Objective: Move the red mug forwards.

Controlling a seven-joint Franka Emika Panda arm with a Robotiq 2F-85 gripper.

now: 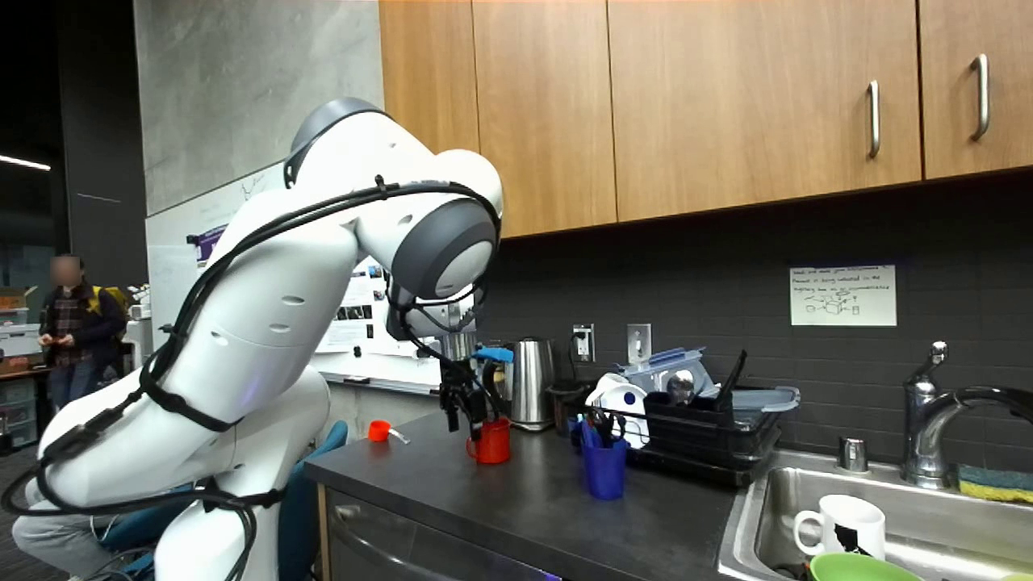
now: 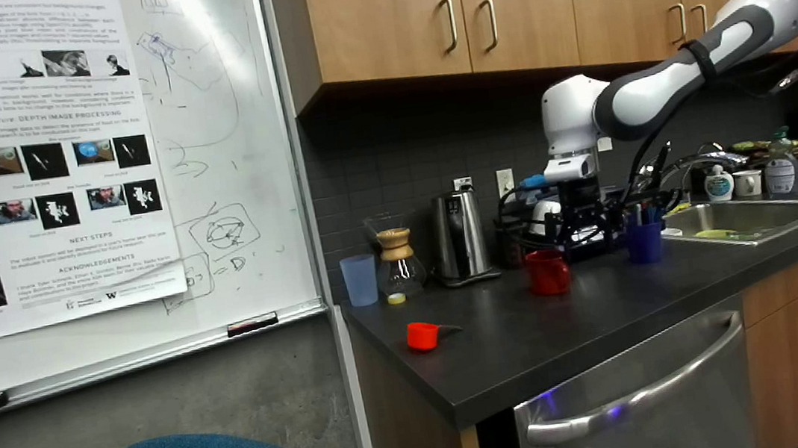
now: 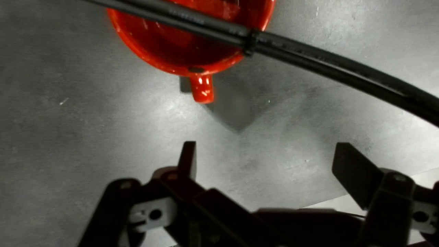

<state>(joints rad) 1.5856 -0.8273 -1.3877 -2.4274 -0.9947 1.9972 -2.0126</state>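
The glossy red mug, round-rimmed, stood upright on the mottled grey counter, just beyond the hand in the wrist view, with its stubby handle turned toward the flat black fingers, which were spread wide and held nothing

The wrist view's top edge crops the red mug, which cables partly hide.

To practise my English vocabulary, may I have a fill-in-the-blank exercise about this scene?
In the wrist view, the hand is ____, its fingers apart.
The ____ of the red mug points toward the hand.
The pen cup is coloured ____.
In an exterior view, a white mug is in the ____.

Missing words: open; handle; blue; sink.
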